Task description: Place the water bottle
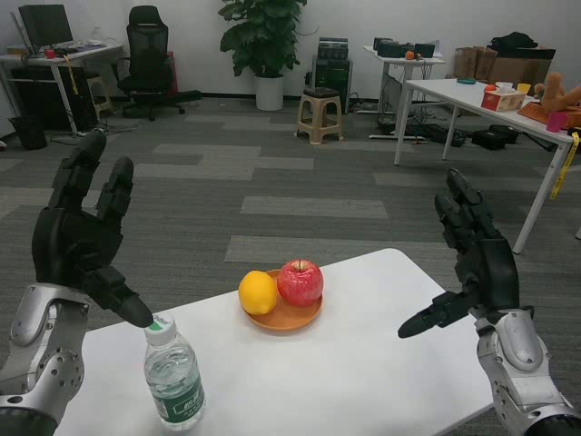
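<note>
Water bottle (172, 377) standing upright on the worktop (363, 381) at lower left, released; left robot hand (80, 245) spread empty just above-left of its cap, right robot hand (477, 263) likewise empty at right, suggesting placement complete.

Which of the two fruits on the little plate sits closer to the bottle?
The yellow lemon. It lies on the left side of the orange plate, toward the water bottle; the red apple sits to its right, farther away.

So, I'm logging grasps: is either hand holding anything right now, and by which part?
Nothing is held. The left hand is open just beside the water bottle cap; the right hand is open too.
</note>
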Tool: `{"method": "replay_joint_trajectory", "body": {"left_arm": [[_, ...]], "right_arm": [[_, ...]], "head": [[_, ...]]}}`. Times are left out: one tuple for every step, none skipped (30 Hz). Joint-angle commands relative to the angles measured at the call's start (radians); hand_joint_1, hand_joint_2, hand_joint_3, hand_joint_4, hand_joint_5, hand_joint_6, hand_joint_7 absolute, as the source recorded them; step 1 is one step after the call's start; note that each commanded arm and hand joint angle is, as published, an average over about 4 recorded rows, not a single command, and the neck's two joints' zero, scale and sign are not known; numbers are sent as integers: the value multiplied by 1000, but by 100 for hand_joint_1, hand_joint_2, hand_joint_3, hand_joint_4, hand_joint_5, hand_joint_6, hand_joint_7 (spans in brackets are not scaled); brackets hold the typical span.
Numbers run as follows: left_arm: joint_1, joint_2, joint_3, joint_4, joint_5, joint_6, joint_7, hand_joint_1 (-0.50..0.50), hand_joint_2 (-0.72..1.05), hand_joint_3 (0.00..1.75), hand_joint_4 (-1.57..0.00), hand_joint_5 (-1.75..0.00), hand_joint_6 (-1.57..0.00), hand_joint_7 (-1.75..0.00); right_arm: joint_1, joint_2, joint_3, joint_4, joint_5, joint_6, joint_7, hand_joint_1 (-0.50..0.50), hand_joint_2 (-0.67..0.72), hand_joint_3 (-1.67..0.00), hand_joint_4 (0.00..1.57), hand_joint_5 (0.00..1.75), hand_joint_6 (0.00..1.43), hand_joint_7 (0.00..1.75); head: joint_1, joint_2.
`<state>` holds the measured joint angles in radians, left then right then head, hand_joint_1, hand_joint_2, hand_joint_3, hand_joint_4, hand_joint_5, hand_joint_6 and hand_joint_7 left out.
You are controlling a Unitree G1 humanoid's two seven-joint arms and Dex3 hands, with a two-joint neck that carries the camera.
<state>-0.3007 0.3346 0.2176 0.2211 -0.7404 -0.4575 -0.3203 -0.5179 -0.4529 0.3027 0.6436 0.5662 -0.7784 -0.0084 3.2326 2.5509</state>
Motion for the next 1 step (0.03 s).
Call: {"method": "replay_joint_trajectory", "body": {"left_arm": [[17, -14, 15, -11, 1, 3, -8, -50, -64, 9, 0, 0, 0, -35]], "right_arm": [[12, -5, 1, -20, 8, -10, -5, -50, 34, 0, 0, 0, 0, 7]], "head": [[6, 0]]}}
